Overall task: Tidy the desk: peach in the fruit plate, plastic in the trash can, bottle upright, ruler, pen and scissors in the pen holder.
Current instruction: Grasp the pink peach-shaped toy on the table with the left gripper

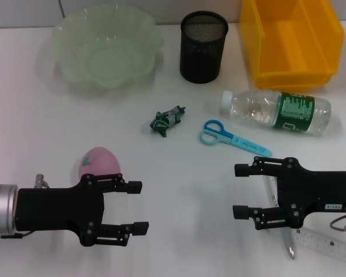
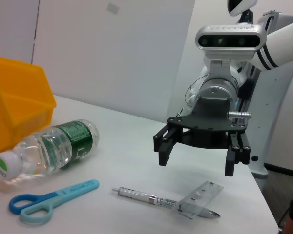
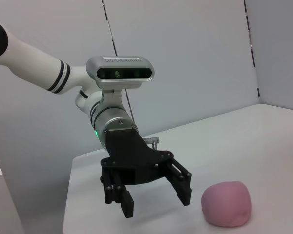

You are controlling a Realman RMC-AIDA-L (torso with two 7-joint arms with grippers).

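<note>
**Ana:** Nearest the head camera, both grippers hover low over the desk (image 1: 179, 173). Left gripper (image 1: 137, 208) has its fingers spread, just beside the peach (image 1: 99, 163). Right gripper (image 1: 240, 191) is spread too, above the pen (image 1: 288, 245) and ruler (image 1: 328, 244) near the front edge.

**Ben:** Room to move?

**Ana:** Bare desk lies between the two grippers. Crumpled plastic (image 1: 166, 120) sits mid-desk, the scissors (image 1: 230, 136) near it, and the bottle (image 1: 279, 109) lies on its side before the trash can (image 1: 291, 40). Fruit plate (image 1: 106, 49) and pen holder (image 1: 203, 47) stand along the back.

**Ben:** Wrist views?

**Ana:** Left wrist shows the ruler resting across the pen's tip; right wrist shows the peach apart from the left fingers.
</note>
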